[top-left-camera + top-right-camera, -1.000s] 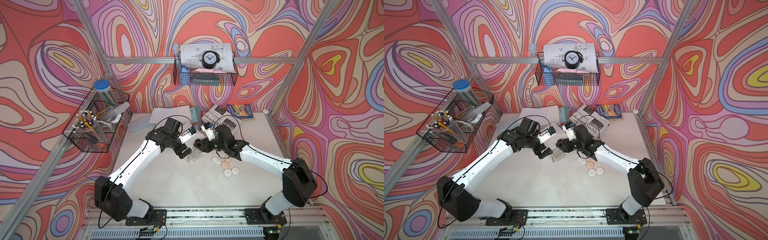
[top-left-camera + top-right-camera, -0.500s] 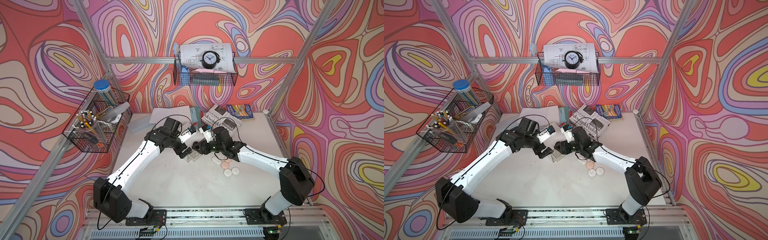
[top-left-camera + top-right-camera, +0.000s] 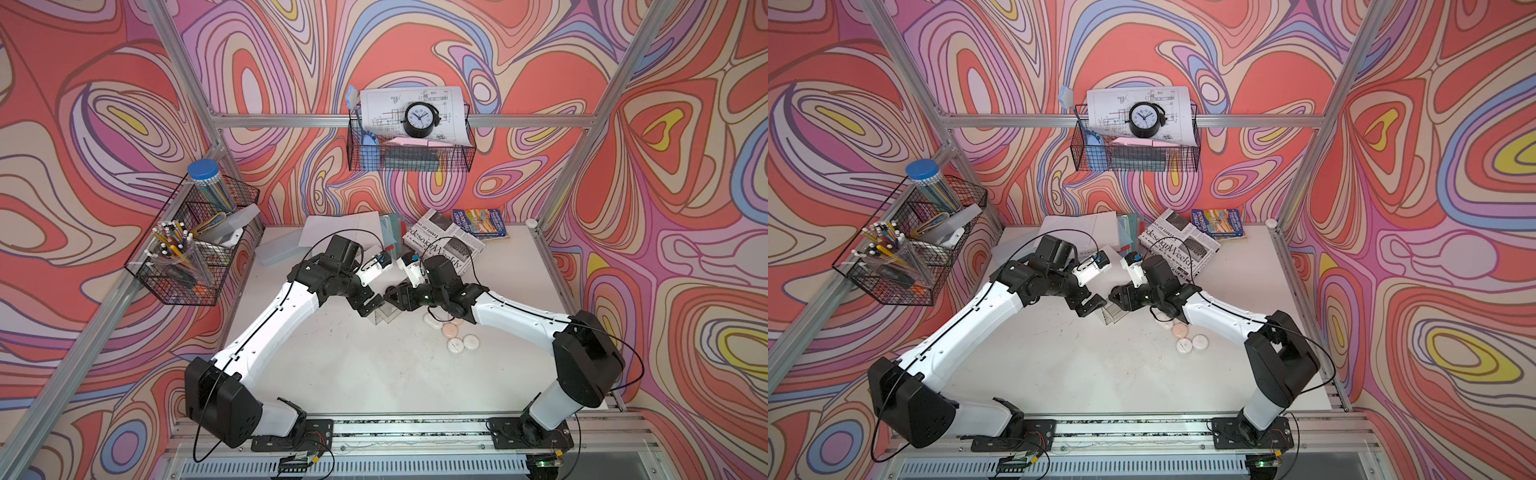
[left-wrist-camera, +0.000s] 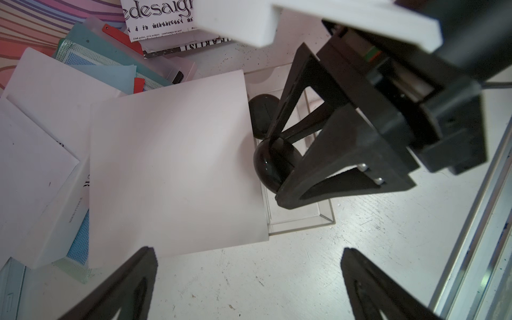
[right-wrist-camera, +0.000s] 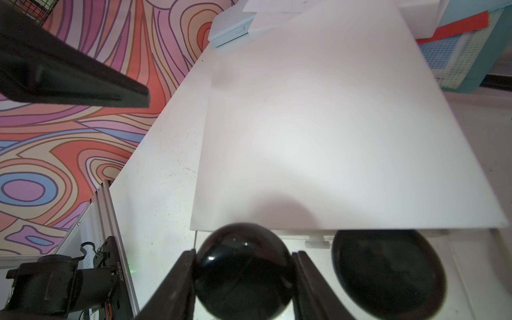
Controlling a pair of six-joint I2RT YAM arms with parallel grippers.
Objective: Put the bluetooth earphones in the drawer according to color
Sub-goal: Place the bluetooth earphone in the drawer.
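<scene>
loose earphones (image 3: 450, 330) lie right of the drawer (image 3: 385, 319), newspaper (image 3: 446, 245) behind.

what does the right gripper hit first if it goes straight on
Probably the front edge of the flat white drawer box, beyond the glossy black earphone case the right gripper holds; depth unclear.

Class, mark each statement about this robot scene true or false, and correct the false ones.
1. The right gripper is shut on a black earphone case. True.
2. The left gripper holds a case. False: it is open and empty.
3. A second black case lies in the clear drawer. True.
4. All light-coloured cases are in the drawer. False: a pink case and white cases lie on the table.
</scene>
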